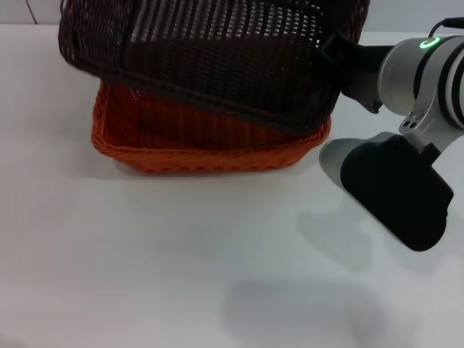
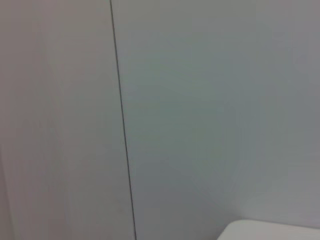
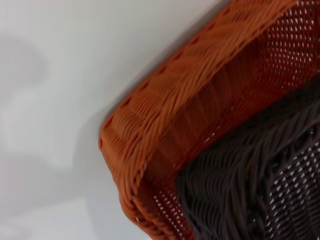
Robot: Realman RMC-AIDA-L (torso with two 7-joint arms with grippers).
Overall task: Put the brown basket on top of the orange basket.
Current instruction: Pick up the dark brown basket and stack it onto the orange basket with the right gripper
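The brown basket [image 1: 210, 51] hangs tilted in the air over the orange basket [image 1: 210, 148], its near edge dipping toward the orange basket's opening. The orange basket stands on the white table [image 1: 181, 261] at the back. My right gripper [image 1: 335, 52] is shut on the brown basket's right end and carries it. The right wrist view shows a corner of the orange basket's braided rim [image 3: 170, 125] with the brown basket's weave [image 3: 250, 185] just above its inside. My left gripper is out of view.
My right arm's white and black links [image 1: 395, 185] reach over the table's right side. The left wrist view shows only a pale wall panel [image 2: 200, 110] and a white corner [image 2: 270, 231].
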